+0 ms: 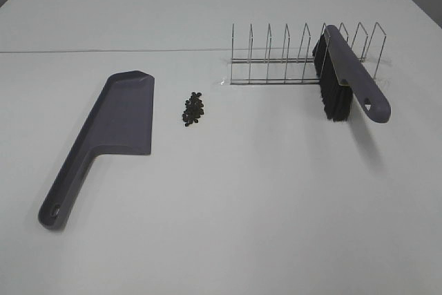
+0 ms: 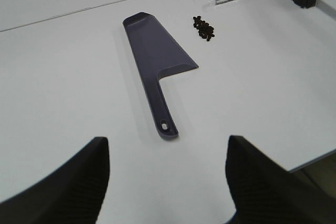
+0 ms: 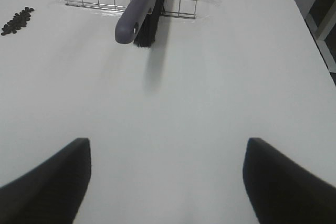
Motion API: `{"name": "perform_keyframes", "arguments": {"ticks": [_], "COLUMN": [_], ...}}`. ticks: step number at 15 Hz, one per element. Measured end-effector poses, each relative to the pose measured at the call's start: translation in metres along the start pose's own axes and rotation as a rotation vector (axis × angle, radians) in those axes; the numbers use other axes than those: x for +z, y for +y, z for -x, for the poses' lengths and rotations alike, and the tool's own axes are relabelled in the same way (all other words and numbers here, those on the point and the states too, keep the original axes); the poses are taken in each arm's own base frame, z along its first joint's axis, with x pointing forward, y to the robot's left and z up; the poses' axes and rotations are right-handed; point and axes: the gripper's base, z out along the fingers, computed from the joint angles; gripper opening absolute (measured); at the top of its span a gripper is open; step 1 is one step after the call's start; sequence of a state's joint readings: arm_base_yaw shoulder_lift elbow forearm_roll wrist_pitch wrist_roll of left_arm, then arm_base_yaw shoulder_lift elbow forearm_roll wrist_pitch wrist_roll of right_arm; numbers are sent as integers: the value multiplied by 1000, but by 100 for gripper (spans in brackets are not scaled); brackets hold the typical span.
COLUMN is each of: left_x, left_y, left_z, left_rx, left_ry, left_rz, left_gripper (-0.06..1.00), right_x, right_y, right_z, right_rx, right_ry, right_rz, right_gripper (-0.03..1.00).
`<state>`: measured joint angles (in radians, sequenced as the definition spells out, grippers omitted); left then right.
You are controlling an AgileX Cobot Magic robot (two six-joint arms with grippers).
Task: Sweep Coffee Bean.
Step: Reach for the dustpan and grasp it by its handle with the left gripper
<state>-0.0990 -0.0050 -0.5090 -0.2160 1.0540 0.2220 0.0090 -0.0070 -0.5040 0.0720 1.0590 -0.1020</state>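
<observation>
Sitting beside the purple-grey plastic dustpan (image 1: pixel 117 119), tiny dark oval coffee beans (image 1: pixel 194 108) lie nearer the spread left claw (image 2: pixel 167 148); right claw (image 3: pixel 168 145) gapes too.

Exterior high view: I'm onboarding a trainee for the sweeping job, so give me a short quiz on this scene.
1. True or false: the brush lies inside the dustpan.
2. The coffee beans lie: A) in the dustpan; B) on the table beside the dustpan; C) under the brush.
3. Fill in: the left gripper and right gripper both stand ___, holding nothing.
Key: 1 false, it leans in the wire rack. 2 B. 3 open.
</observation>
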Motion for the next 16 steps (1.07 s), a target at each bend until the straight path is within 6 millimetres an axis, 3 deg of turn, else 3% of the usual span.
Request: {"name": "perform_keyframes", "arguments": {"ticks": [16], "left_x": [0], "left_y": [0], "left_z": [0], "left_rx": [0], "left_ry": [0], "left_rz": [0], "left_gripper": [62], "right_x": [0], "right_y": [0], "right_z": [0], "right_rx": [0], "right_ry": [0], "right_rz": [0], "right_gripper": [75]}}
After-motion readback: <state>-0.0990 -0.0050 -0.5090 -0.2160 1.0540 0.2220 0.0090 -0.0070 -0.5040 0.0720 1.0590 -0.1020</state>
